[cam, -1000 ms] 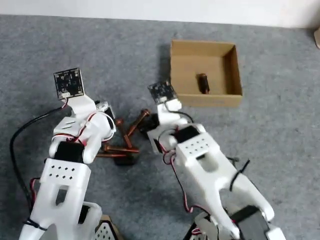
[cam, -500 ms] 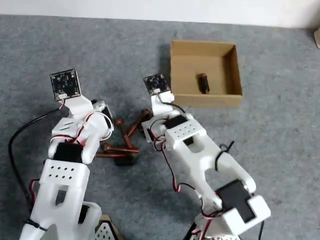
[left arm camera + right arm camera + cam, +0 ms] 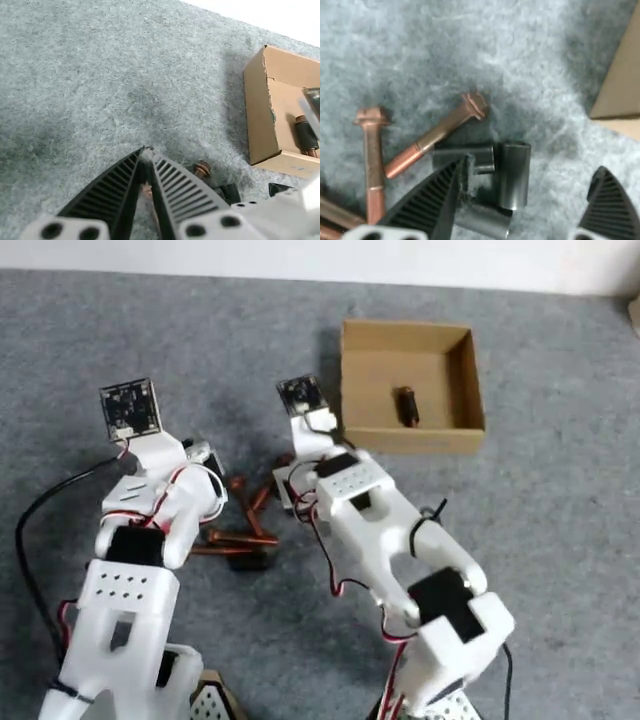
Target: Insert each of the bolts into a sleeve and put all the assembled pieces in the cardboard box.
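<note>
Right gripper: jaws apart over the black cylindrical sleeves on the grey carpeted tabletop. Centre on one sleeve alone, clear of the adjacent copper hex-head bolt, before closing. Left gripper: jaws together. Brown cardboard box: about 2 o'clock from the sleeves.

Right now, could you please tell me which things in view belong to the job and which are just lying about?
Job: copper bolts, black sleeves, cardboard box, one assembled piece already inside it.
Just there: grey carpet, white wall behind it.
</note>
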You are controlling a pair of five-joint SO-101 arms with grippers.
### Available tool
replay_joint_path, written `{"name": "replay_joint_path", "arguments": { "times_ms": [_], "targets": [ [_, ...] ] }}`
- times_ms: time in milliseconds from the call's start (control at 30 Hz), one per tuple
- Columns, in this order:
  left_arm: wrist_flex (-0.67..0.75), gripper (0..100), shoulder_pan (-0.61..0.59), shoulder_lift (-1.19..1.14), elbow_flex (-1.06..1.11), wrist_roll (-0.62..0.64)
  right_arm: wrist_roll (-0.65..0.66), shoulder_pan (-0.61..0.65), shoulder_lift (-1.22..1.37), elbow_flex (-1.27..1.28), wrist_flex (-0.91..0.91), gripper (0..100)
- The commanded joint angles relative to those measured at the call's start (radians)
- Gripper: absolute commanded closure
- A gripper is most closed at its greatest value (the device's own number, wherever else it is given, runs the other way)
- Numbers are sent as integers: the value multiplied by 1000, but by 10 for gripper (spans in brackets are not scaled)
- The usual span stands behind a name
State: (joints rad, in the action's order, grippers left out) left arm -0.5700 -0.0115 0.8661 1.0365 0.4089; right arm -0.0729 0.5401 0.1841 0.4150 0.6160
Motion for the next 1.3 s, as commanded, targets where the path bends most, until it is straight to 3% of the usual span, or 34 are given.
{"name": "replay_joint_path", "arguments": {
  "times_ms": [0, 333, 1267],
  "targets": [
    [23, 989, -4, 21, -10, 3, -11, -21, 28, -18, -8, 646],
    [25, 989, -4, 21, -10, 3, -92, -22, 27, -18, 96, 646],
    [26, 989, -1, 21, -8, 3, -95, -25, 25, -19, 173, 646]
  ]
}}
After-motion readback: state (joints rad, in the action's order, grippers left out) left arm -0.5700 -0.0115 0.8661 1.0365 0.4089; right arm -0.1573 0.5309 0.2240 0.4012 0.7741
